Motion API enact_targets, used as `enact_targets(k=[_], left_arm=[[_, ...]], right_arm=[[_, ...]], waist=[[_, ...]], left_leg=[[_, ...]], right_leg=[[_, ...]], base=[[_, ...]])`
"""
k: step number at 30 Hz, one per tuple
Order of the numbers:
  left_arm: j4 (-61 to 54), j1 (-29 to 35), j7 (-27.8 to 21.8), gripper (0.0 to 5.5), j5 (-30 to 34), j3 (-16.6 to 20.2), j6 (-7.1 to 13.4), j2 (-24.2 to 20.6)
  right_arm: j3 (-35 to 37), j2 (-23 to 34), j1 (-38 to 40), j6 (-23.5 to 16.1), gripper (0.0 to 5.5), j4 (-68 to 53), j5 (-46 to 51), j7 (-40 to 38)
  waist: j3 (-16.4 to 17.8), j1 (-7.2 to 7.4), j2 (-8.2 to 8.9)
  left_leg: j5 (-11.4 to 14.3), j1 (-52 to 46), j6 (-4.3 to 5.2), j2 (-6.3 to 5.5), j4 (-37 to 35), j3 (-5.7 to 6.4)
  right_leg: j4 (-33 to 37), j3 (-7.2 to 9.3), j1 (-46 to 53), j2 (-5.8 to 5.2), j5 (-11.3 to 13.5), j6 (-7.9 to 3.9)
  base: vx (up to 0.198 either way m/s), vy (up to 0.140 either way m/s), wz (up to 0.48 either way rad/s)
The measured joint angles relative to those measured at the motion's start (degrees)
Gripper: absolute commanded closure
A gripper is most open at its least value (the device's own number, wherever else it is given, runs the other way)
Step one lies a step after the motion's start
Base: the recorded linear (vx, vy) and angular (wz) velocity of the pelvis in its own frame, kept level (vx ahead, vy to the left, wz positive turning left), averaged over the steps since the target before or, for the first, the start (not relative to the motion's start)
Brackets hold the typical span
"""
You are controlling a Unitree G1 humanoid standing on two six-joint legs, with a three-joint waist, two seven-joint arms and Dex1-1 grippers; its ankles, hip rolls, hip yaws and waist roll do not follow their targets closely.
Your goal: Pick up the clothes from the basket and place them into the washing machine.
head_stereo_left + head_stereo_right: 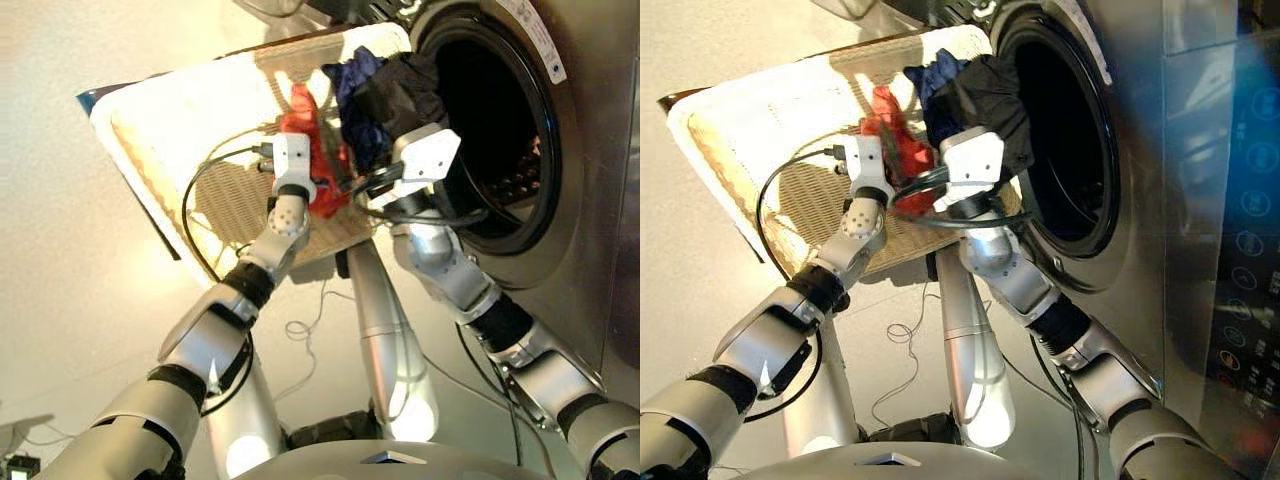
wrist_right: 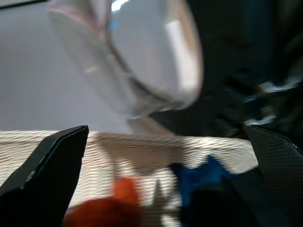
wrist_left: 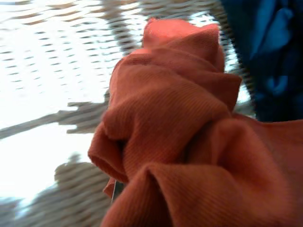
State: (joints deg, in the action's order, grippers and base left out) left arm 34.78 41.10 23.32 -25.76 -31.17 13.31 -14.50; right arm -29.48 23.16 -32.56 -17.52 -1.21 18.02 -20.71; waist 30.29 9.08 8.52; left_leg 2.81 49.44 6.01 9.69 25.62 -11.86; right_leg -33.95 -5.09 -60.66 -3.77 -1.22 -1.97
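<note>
All three clothes lie in the basket (image 1: 170,120), bunched at the end nearest the washing machine (image 1: 585,200). The red garment (image 1: 305,125) sits toward the basket's middle; the navy one (image 1: 350,75) and the black one (image 1: 400,90) are piled against the rim beside the drum opening (image 1: 490,120), the black one partly overhanging toward it.

Our left pincer (image 1: 290,155) is right on the red garment. The left wrist view is filled with bunched red cloth that hides the fingers, so we cannot tell whether the pincer has closed on it or only presses into it.

Our right pincer (image 2: 165,179) stands wide open and empty. From its wrist view, the black fingertips (image 2: 52,170) are spread apart, with the red garment and the navy one low between them, the basket's weave beyond, and the glass door (image 2: 137,56) further off.

The relation that matters: the red garment runs lengthwise away from us, along the left arm's line, and the drum lies to its right, past the navy and black pile. The left arm is nearer the red garment; the right arm is nearer the black and navy ones and the drum. We judge that any carry from the left must cross over that pile.
</note>
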Motion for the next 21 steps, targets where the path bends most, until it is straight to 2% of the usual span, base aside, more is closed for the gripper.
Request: enact_targets(k=[2, 4, 7, 9, 11, 15, 18, 21], left_arm=[[-5.9, -4.0, -0.6, 5.50, 0.7, -0.2, 0.1, -2.0], [-11.4, -6.7, -1.7, 5.50, 1.7, -0.1, 0.3, -3.6], [-19.3, -10.1, -3.1, 5.50, 1.7, 2.0, 1.2, -4.9], [-24.6, -11.5, -4.2, 5.50, 1.6, 3.7, 2.1, -5.7], [-27.3, -12.3, -6.0, 5.50, 1.4, 4.4, 2.8, -6.4], [-31.0, -13.3, -9.4, 5.50, -1.5, 5.9, 3.2, -7.7], [-34.2, -14.9, -13.4, 5.50, -4.3, 5.7, 3.2, -8.8], [-38.9, -16.0, -18.2, 5.50, -6.6, 5.0, 3.1, -12.1]], right_arm=[[2.7, 0.7, 1.9, 0.1, 0.00, 0.6, -1.6, -0.9], [5.8, 1.2, 4.7, 0.0, 0.00, 1.5, -3.4, -1.5], [7.5, 1.8, 6.8, 0.1, 0.00, 3.0, -4.2, -1.4], [7.5, 1.8, 7.2, 0.7, 0.00, 4.3, -4.7, -0.6], [7.3, 1.9, 7.6, 1.3, 0.00, 5.9, -5.4, 0.8], [5.6, 3.2, 8.6, 2.4, 0.00, 6.2, -4.9, 5.7], [2.6, 7.8, 8.7, 3.5, 0.00, 5.9, -1.3, 12.4], [-0.4, 15.2, 8.9, 5.5, 0.00, 4.2, 2.1, 19.8]], waist=[[0.0, -0.59, -0.64], [0.1, -1.90, -1.53], [0.1, -3.39, -3.55], [0.2, -3.56, -4.43], [0.2, -4.50, -4.63], [0.2, -4.91, -4.92], [0.3, -5.08, -5.03], [0.3, -5.33, -5.17]], left_leg=[[-0.9, -2.1, -0.01, -0.74, -2.1, 0.73], [-1.8, -4.2, -0.19, -1.65, -4.2, 1.07], [-2.2, -6.2, -0.54, -2.54, -5.3, 1.66], [-2.4, -6.8, -0.84, -2.89, -5.4, 2.11], [-2.5, -7.7, -0.96, -3.16, -5.4, 2.20], [-2.5, -9.2, -1.03, -3.67, -5.5, 2.48], [-2.5, -11.2, -1.03, -3.71, -5.7, 2.56], [-2.5, -12.4, -1.06, -3.72, -5.7, 2.64]], right_leg=[[1.0, 0.63, 2.1, -0.69, -0.1, -0.09], [1.4, 1.13, 3.9, -1.47, -0.3, -0.34], [1.7, 1.71, 6.1, -2.53, -0.6, -0.74], [1.6, 1.88, 7.0, -3.22, -0.7, -0.96], [1.6, 1.92, 7.8, -3.52, -0.8, -1.07], [1.7, 2.07, 9.6, -3.73, -0.9, -1.18], [1.7, 2.16, 11.6, -3.82, -1.0, -1.28], [1.6, 2.18, 12.9, -3.87, -1.3, -1.68]], base=[[0.007, 0.014, 0.105], [0.014, 0.043, 0.213], [-0.003, 0.010, 0.061], [-0.005, 0.014, 0.099], [0.000, 0.000, 0.000], [0.000, 0.000, 0.000], [0.000, 0.000, 0.000], [0.000, 0.000, 0.000]])
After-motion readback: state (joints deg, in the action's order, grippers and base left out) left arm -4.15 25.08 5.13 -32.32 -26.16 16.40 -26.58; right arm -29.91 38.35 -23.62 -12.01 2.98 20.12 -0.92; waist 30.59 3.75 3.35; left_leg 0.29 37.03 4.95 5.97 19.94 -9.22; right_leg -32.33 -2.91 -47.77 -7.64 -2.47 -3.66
